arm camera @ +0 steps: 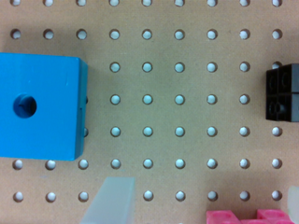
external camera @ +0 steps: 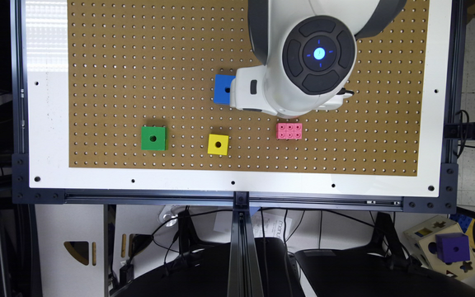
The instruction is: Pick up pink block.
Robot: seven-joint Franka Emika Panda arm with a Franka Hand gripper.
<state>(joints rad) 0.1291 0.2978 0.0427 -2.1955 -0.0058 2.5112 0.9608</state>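
One pink block (arm camera: 243, 217) lies below the wide-apart fingers (arm camera: 112, 203); one blue cube (arm camera: 39, 106), one black brick (arm camera: 283, 92) lie beyond them.

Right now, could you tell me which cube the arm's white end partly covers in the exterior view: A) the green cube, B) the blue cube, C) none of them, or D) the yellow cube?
B: the blue cube is partly hidden under the arm's white end, while the green cube and yellow cube lie fully uncovered on the pegboard.
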